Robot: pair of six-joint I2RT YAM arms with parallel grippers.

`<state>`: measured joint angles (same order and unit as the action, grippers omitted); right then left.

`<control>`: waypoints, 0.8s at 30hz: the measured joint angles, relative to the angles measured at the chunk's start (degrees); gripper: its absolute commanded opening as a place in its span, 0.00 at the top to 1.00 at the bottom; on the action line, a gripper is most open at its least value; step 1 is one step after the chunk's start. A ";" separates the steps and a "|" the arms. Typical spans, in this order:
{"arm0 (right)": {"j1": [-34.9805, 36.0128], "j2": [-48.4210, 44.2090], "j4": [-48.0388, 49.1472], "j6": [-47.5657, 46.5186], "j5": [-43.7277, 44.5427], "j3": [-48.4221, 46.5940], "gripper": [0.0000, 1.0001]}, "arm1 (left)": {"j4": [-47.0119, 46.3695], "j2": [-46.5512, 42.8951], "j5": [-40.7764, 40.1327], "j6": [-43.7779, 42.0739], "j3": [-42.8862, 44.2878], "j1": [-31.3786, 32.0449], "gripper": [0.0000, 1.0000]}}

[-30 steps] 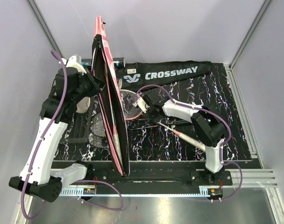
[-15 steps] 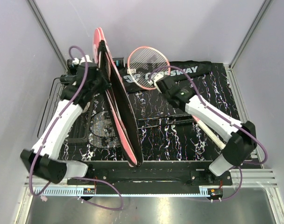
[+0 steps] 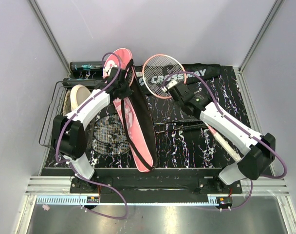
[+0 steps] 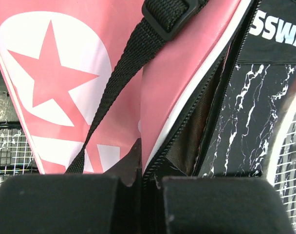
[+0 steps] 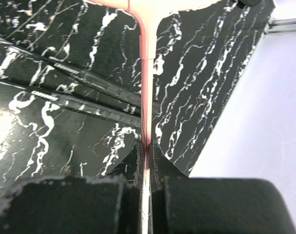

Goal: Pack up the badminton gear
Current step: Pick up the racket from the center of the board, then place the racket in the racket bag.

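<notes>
we see a long black "crossway" fabric bag (image 3: 211, 70) lying flat at the back of the black marbled table (image 3: 196, 151). the pink zippered racket case (image 3: 131, 130) slants across the left half, its zipper gaping on a dark lining; we cannot tell what is inside. the left gripper (image 4: 140, 180) is clamped on its open edge. the black wire basket (image 3: 46, 122) holds a cream round disc (image 3: 79, 96). the right gripper (image 5: 147, 156) pinches the shaft of a pink-framed racket (image 3: 160, 75), whose head is over the bag.
</notes>
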<state>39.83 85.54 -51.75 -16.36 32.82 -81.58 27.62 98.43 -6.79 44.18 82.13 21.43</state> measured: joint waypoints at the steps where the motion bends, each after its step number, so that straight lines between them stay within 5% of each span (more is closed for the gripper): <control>1: 0.22 0.00 -0.48 0.37 -0.72 0.00 1.00 | -0.35 0.07 0.46 0.00 0.00 -0.02 1.00; 13: 6.91 3.72 -1.25 4.61 -3.96 0.24 1.00 | -1.79 0.02 4.02 -0.68 1.16 -0.20 1.00; 24: 9.62 9.16 -1.64 6.82 3.69 1.03 1.00 | 1.03 -1.36 7.04 -3.91 1.51 -1.03 1.00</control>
<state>49.45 94.70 -53.39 -9.54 36.51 -80.55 28.64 97.08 0.25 40.27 83.64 20.40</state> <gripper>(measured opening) 0.022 0.042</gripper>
